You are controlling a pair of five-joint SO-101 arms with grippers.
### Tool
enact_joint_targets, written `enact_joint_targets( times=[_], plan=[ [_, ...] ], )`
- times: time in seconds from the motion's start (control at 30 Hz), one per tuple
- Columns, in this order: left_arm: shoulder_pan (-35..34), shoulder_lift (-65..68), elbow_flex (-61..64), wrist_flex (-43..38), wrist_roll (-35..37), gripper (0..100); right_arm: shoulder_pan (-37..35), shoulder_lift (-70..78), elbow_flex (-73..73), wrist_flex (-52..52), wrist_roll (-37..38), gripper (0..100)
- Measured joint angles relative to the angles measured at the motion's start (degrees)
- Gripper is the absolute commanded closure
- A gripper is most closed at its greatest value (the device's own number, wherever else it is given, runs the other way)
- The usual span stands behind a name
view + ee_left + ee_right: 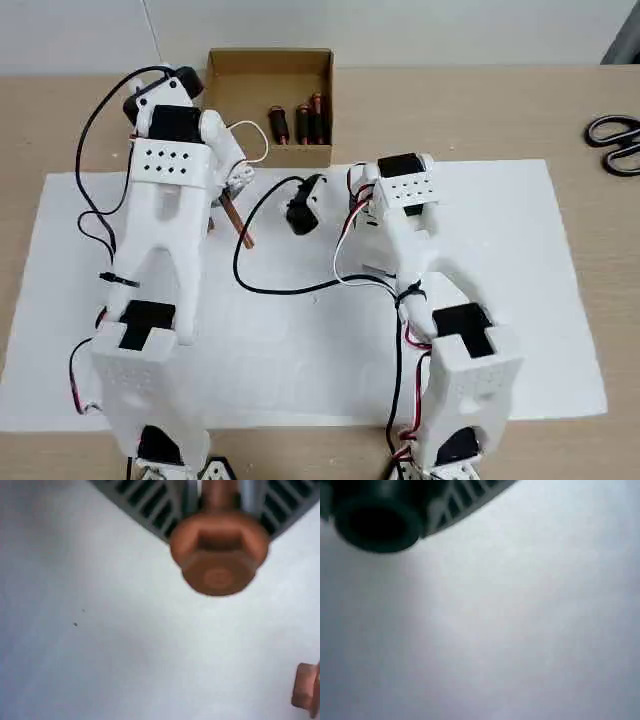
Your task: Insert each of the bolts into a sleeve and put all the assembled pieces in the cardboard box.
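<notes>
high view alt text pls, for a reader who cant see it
Two white arms over a white sheet: the left tool holds a copper bolt, the right tool a black sleeve. Behind them a cardboard box holds assembled pieces; scissors lie at the table's right edge.

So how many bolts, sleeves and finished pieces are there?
bolts with no sleeve yet: 2
sleeve with no bolt: 1
finished pieces in the cardboard box: 3
Total: 6
</notes>
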Motion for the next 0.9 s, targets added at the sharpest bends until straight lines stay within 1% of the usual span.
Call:
enact_joint_targets(
  times=[0.13, 0.33, 0.5, 0.67, 0.9],
  plan=[
    [0.4, 0.1, -4.6, 0.2, 0.0, 99, 0.0, -2.6, 0.0, 0.1, -3.0, 99.1],
    [1.1, 0.1, -17.5, 1.1, 0.0, 99, -1.7, -6.8, 0.0, 2.5, -5.2, 99.1],
    [1.2, 0.1, -25.8, 1.1, 0.0, 99, -1.4, -7.4, 0.0, 3.5, -8.5, 99.1],
    [0.9, 0.1, -30.4, 1.1, -0.4, 99, -1.6, -8.5, 0.0, 3.5, -13.5, 99.1],
    [-2.4, 0.1, -33.5, 1.1, -0.8, 99, -1.6, -19.6, 0.0, 4.5, -20.0, 99.1]
  ],
)
